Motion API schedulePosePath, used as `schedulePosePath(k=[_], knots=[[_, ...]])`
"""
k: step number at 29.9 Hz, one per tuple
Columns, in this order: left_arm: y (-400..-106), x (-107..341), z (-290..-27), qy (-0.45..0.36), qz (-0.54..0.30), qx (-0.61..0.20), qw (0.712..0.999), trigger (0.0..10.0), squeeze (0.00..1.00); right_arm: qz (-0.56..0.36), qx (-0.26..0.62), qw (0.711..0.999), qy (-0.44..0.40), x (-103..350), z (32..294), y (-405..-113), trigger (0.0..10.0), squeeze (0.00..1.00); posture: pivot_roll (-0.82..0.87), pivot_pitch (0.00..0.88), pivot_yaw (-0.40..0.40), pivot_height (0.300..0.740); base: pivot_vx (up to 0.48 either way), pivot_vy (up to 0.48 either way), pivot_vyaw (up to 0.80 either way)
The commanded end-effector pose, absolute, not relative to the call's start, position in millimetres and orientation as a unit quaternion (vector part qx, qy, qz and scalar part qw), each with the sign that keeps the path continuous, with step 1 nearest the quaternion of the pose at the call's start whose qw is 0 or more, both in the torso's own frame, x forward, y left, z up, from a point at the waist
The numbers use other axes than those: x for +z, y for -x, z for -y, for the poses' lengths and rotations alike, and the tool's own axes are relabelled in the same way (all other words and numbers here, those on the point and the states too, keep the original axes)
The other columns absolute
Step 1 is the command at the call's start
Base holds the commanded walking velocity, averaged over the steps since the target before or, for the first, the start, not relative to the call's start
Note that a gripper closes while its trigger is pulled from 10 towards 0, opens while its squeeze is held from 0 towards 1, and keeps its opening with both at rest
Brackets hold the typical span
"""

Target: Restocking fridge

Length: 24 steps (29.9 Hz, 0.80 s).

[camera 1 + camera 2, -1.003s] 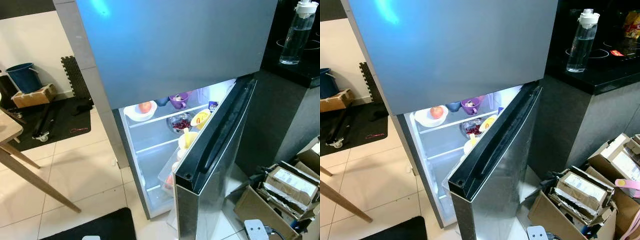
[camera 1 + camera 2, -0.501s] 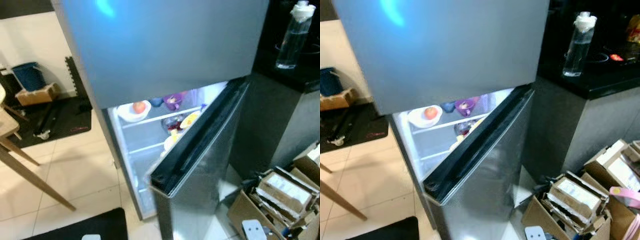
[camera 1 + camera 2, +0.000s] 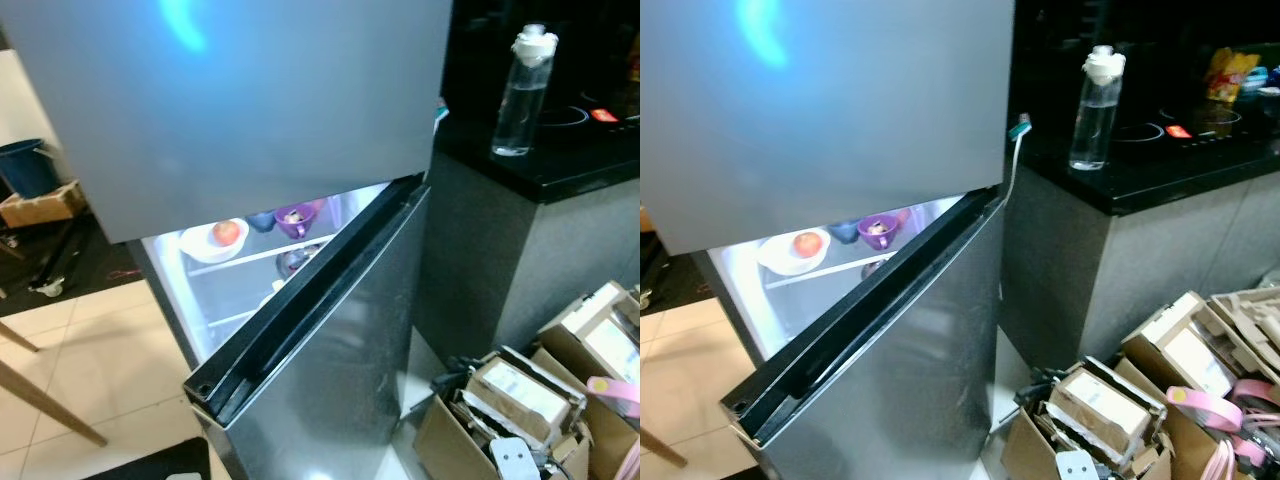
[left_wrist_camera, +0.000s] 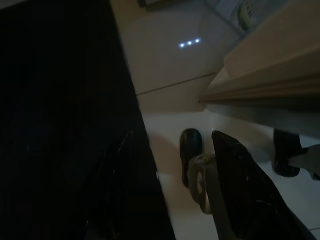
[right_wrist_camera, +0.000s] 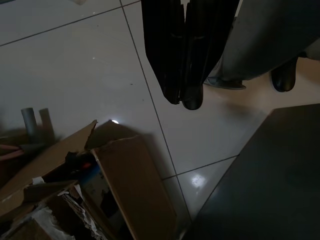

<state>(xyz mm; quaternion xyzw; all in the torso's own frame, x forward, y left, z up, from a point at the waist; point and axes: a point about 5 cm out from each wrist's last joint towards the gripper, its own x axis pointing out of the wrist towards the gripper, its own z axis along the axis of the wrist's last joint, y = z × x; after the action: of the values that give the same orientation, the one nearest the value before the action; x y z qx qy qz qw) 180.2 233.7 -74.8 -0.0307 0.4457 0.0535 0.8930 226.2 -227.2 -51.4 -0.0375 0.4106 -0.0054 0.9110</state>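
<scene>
The fridge (image 3: 250,90) is standing in the middle of the head views, and its lower door (image 3: 330,330) is hanging partly open, swinging out toward the camera with the black seal along its top edge showing. The upper door is closed. Inside, light is shining on a shelf (image 3: 255,257) that is carrying a white bowl (image 3: 212,243) with a red apple (image 3: 226,232) in it, and beside it a purple cup (image 3: 294,218) and a small dark blue bowl (image 3: 262,221). Under the shelf some other dish is showing, but I cannot tell what it is.

To the right of the fridge a black counter (image 3: 1140,170) is carrying a clear water bottle (image 3: 1095,108) with a white cap. On the floor below it, open cardboard boxes (image 3: 1110,410) are lying with packages in them.

The right gripper (image 5: 186,97) is hanging above the pale floor tiles (image 5: 75,75), near the boxes; its two black fingers are pressing together and are holding nothing. The left gripper (image 4: 220,170) is hanging in the dark beside a black surface, and I cannot tell how its fingers are standing. To the left of the fridge a blue bucket (image 3: 22,165) is standing on a cardboard box.
</scene>
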Motion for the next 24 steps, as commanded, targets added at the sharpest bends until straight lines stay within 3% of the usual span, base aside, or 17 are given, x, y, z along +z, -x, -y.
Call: schedulePosePath(k=[1, 4, 9, 10, 18, 19, 20, 21, 22, 24], knots=[[-173, -77, -238, 0.035, -0.451, 0.068, 0.889, 10.0, 0.0, -0.418, 0.011, 0.908, 0.034, -55, 218, -224, 10.0, 0.0, -0.11, 0.125, 0.069, 0.74, 0.0, 0.0, 0.0], [-171, -78, -239, 0.034, -0.45, 0.07, 0.889, 10.0, 0.0, -0.403, 0.033, 0.914, 0.03, -52, 214, -228, 10.0, 0.0, -0.11, 0.131, 0.068, 0.74, 0.0, 0.0, 0.0], [-160, -81, -247, 0.02, -0.459, 0.089, 0.883, 10.0, 0.0, -0.362, 0.162, 0.918, 0.017, -40, 182, -247, 10.0, 0.0, -0.11, 0.144, 0.066, 0.74, 0.0, 0.0, 0.0], [-156, -82, -248, 0.019, -0.463, 0.093, 0.881, 10.0, 0.0, -0.35, 0.181, 0.919, 0.012, -35, 175, -253, 0.0, 0.0, -0.11, 0.144, 0.064, 0.74, 0.0, 0.0, 0.0], [-145, -85, -252, 0.015, -0.473, 0.101, 0.875, 10.0, 0.0, -0.315, 0.263, 0.912, 0.007, -18, 151, -271, 0.0, 0.0, -0.11, 0.15, 0.058, 0.74, 0.0, 0.0, 0.0], [-143, -86, -252, 0.014, -0.475, 0.103, 0.874, 10.0, 0.0, -0.311, 0.295, 0.904, 0.008, -14, 143, -274, 2.1, 0.0, -0.11, 0.153, 0.056, 0.74, 0.0, 0.0, 0.0], [-142, -86, -252, 0.013, -0.476, 0.103, 0.873, 10.0, 0.0, -0.307, 0.324, 0.895, 0.007, -11, 136, -275, 7.1, 0.0, -0.11, 0.153, 0.056, 0.74, 0.0, 0.0, 0.0], [-142, -86, -252, 0.013, -0.476, 0.103, 0.873, 10.0, 0.0, -0.307, 0.324, 0.895, 0.007, -11, 136, -275, 7.1, 0.0, -0.11, 0.153, 0.056, 0.74, 0.0, 0.0, 0.0], [-140, -87, -252, 0.013, -0.478, 0.105, 0.872, 10.0, 0.0, -0.297, 0.367, 0.881, 0.004, -4, 124, -279, 10.0, 0.0, -0.1, 0.153, 0.051, 0.74, 0.0, 0.0, 0.0], [-140, -87, -252, 0.014, -0.479, 0.105, 0.872, 10.0, 0.0, -0.284, 0.392, 0.875, -0.002, 3, 115, -284, 10.0, 0.0, -0.1, 0.154, 0.05, 0.74, 0.0, 0.0, 0.0]])
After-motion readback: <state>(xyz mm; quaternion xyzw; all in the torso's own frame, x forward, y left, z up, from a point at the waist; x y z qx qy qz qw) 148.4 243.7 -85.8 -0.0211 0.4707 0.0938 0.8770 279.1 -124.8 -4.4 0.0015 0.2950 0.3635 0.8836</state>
